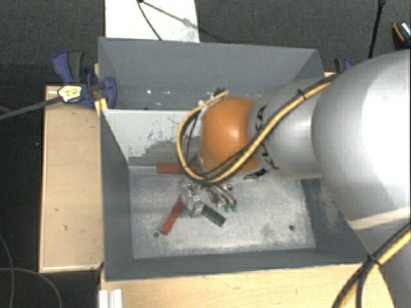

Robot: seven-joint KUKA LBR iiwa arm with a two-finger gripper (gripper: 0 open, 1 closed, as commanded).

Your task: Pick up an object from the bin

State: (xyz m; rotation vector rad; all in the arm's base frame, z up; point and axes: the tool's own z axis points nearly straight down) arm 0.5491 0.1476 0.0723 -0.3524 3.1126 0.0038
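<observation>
Red sticks: two, perhaps; green block: one.

There is one grey metal bin. In it lie two red-brown sticks: one slanted on the floor left of centre, the other stick flat along the foot of the far wall. One dark green block lies near the middle. Two small dark specks sit on the floor, one near left, one near right.

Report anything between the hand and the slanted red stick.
Nothing visible. The hand sits at the upper end of the red stick; a dark green piece lies beyond the hand, not between.
</observation>
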